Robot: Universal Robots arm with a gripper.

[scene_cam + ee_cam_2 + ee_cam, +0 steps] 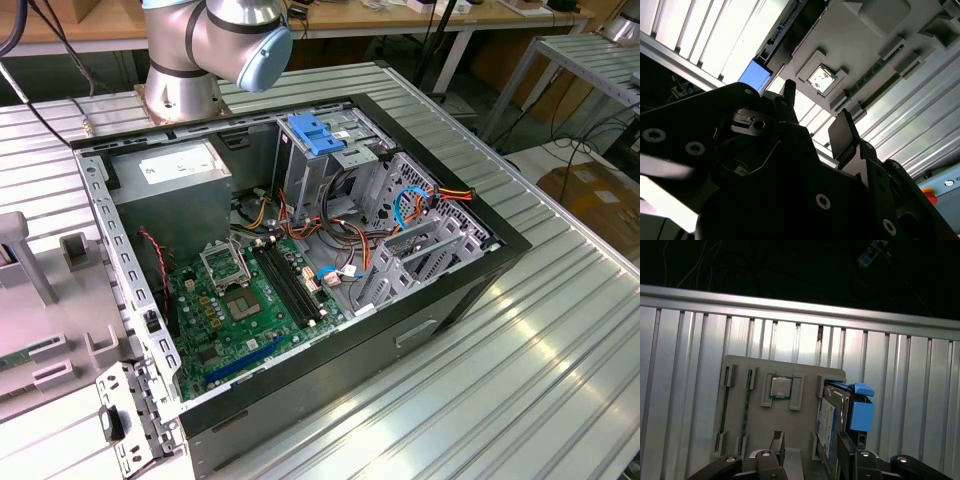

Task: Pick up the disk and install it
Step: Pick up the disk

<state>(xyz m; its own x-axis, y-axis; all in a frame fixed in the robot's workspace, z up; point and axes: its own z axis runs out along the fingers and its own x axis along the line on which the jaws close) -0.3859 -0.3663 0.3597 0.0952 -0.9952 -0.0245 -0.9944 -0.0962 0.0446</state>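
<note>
The gripper (811,450) hangs over a flat grey moulded tray (740,405) with its two black fingers (777,442) spread apart and nothing between them. The second wrist view shows the same gap in the gripper (815,107), with the fingers' matte, screw-studded mounts in shadow.

The disk (832,427) stands on edge in a slot of the tray, just ahead of the gripper and close beside one finger, which hides its near end. It is a thin slab of silver metal with a white-and-blue label whose print cannot be made out. A smooth blue plastic rail (861,412) lies on the side of the disk facing away from the gripper's centre line.

Further along the tray, beyond the open gap, a square metal-topped processor chip (780,387) sits in a raised pocket. A thin green memory stick (746,412) lies in a narrow groove past it. The tray rests on a ribbed aluminium surface (690,365).

In the exterior view an open black computer case (400,330) lies on its side on that surface. Inside are a green motherboard (235,300), a grey power-supply box (170,190), a metal drive cage with a blue latch (315,135) and tangled coloured cables. The arm (215,35) is cut off at the frame's edge.
</note>
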